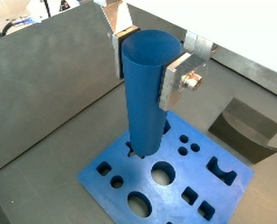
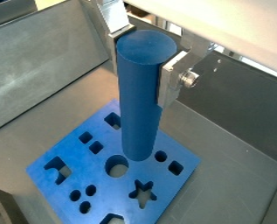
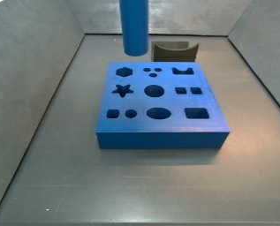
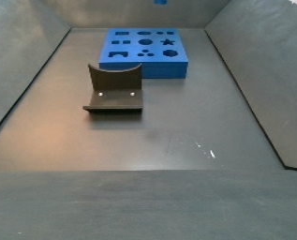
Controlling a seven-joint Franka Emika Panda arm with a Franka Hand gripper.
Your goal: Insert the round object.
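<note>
My gripper is shut on the round object, a long plain blue cylinder peg. The peg hangs upright between the silver fingers and also shows in a wrist view. Below it lies the flat blue block with shaped holes, seen in both wrist views. In a side view the peg hangs in the air above the far left part of the block, with its lower end clear of the block. The gripper itself is out of both side views.
A dark olive block with a curved notch stands just behind the blue block, and shows in a side view and a wrist view. Grey walls enclose the dark floor.
</note>
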